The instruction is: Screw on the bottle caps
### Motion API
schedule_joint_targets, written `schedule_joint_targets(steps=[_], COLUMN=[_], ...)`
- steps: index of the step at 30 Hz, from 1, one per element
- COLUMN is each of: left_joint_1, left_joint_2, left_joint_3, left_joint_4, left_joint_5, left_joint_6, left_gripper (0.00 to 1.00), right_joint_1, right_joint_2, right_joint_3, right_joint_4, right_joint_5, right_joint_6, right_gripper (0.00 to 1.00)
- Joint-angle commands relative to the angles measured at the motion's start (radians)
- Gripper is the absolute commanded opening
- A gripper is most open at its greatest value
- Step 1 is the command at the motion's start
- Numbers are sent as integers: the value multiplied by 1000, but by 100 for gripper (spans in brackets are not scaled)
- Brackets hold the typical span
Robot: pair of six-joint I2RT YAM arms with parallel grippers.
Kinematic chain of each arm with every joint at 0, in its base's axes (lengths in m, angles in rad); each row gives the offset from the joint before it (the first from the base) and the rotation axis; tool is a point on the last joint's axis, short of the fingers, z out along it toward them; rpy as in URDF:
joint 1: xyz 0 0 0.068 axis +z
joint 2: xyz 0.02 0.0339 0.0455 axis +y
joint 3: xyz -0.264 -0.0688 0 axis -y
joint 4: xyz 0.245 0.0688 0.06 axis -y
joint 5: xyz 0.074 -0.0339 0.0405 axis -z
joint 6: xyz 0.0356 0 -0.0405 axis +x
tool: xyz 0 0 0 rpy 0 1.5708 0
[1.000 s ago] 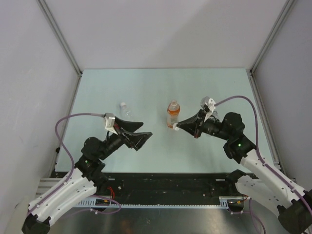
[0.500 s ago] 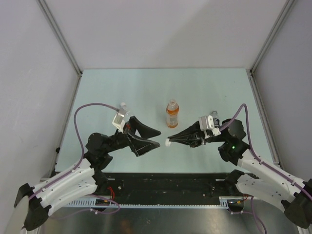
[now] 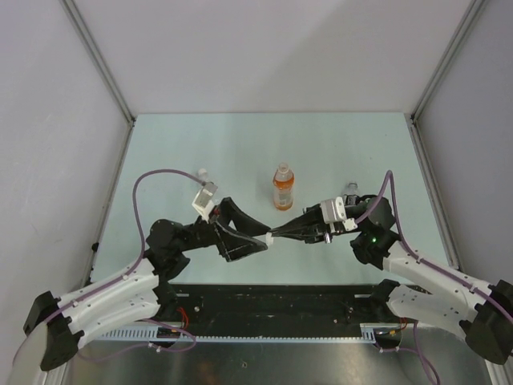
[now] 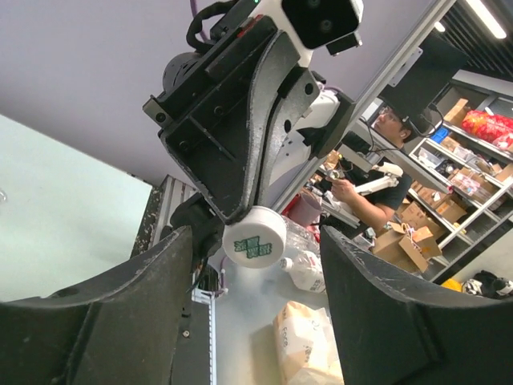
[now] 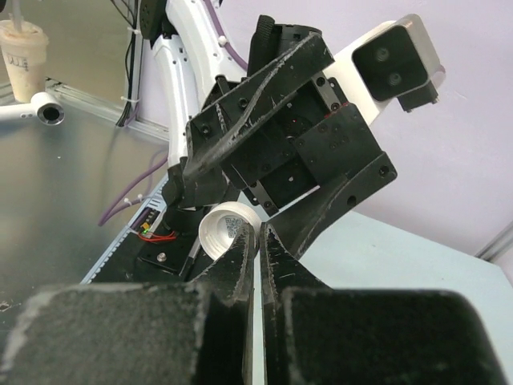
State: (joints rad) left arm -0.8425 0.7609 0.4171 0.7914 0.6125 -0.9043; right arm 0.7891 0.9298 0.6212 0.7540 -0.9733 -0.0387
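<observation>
Your right fingers (image 5: 236,269) are pinched tight on the rim of a white cap (image 4: 255,237), holding it in the air over the near part of the pale green bench (image 3: 240,144). Your left fingers (image 4: 104,321) stand wide apart either side of it, clear of it. The orange bottle (image 3: 282,187) stands upright mid-bench, between plain grey walls (image 3: 264,48).

Pale green table (image 3: 361,144), grey walls (image 3: 264,48), person in black (image 4: 389,125), cardboard boxes (image 4: 417,218), lidded cup (image 5: 22,60)
</observation>
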Motion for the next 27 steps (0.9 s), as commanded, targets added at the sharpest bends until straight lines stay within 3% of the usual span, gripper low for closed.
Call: schedule_joint_targets(steps=[1,7,13,23,27], left_joint_1=[-14,-23,-29,-29,-30], left_joint_2=[20,21,21,20,11], left_joint_3=[31,32,34,32,26], left_joint_4=[31,31,32,32,31], left_joint_5=[30,27,29,27,7], left_joint_6=[-17,-15,-7,-5,1], left_gripper=[65,58,42,33,28], right_joint_1=[8,9,11,11,12], right_joint_2=[18,33,54,49,27], right_joint_3=[32,42,53,58,58], right_joint_4=[51,43,46,20,-38], right_joint_5=[-25,-29,-6,21,65], right_joint_6=[-30,-47,-56,-85,-107], right_gripper=[0,0,0,0,10])
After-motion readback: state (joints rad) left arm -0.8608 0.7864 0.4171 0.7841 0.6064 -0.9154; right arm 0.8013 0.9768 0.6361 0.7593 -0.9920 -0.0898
